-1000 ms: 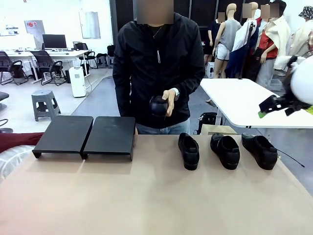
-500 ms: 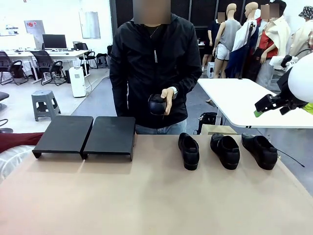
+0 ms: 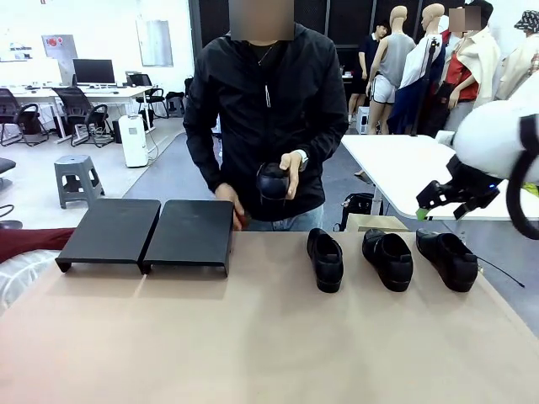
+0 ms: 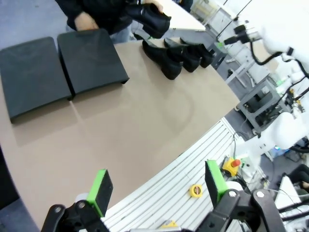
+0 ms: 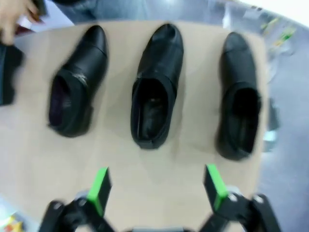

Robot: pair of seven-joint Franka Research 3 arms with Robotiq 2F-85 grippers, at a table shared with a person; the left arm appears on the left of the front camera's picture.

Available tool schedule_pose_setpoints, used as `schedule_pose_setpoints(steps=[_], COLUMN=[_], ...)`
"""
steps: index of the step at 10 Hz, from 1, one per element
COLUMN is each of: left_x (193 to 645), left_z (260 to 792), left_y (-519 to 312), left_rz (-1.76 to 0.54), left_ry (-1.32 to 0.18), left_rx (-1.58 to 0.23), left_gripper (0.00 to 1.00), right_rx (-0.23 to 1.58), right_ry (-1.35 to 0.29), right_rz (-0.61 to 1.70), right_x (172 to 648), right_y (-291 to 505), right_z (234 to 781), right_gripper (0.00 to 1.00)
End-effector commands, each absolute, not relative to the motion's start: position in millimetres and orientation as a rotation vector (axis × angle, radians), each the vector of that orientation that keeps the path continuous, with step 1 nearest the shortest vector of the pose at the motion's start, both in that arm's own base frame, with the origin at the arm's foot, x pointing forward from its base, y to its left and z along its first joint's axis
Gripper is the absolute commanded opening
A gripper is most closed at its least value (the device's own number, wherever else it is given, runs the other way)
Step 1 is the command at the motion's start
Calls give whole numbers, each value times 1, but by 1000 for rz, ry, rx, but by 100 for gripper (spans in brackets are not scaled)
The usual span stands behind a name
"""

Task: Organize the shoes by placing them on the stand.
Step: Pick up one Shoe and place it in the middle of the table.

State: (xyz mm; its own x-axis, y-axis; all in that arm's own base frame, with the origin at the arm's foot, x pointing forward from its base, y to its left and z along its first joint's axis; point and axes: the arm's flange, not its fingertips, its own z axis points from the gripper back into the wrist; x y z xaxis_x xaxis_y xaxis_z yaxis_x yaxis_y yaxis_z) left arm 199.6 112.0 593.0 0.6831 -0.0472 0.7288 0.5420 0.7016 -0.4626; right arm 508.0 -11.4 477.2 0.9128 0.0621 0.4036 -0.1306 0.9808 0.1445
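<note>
Your right gripper (image 5: 157, 186), fingers wide apart and empty, hangs with three black loafers (image 5: 164, 50) just beyond its fingertips; your left gripper (image 4: 159, 191), equally spread, faces the stand (image 4: 89, 63) well ahead.

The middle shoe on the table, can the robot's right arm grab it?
Probably yes. The right gripper hangs open, pointing down at the middle shoe, with nothing between them. The shoes on either side lie apart from it.
</note>
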Motion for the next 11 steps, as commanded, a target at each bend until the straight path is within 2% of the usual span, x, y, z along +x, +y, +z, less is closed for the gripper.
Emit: schedule_pose_setpoints(steps=[1,6,11], left_x=[199,199,199], left_z=[593,593,593], left_y=[114,114,114], left_rz=[-386,-386,-386], left_ry=[-764,-764,-764], left_rx=[-741,-741,-741], left_gripper=[100,100,100], right_rx=[232,216,173], right_ry=[-322,-218,-141], right_rz=[127,25,6], right_x=[560,609,619], right_y=[-9,-6,-2], right_z=[462,371,350], right_gripper=[100,100,100])
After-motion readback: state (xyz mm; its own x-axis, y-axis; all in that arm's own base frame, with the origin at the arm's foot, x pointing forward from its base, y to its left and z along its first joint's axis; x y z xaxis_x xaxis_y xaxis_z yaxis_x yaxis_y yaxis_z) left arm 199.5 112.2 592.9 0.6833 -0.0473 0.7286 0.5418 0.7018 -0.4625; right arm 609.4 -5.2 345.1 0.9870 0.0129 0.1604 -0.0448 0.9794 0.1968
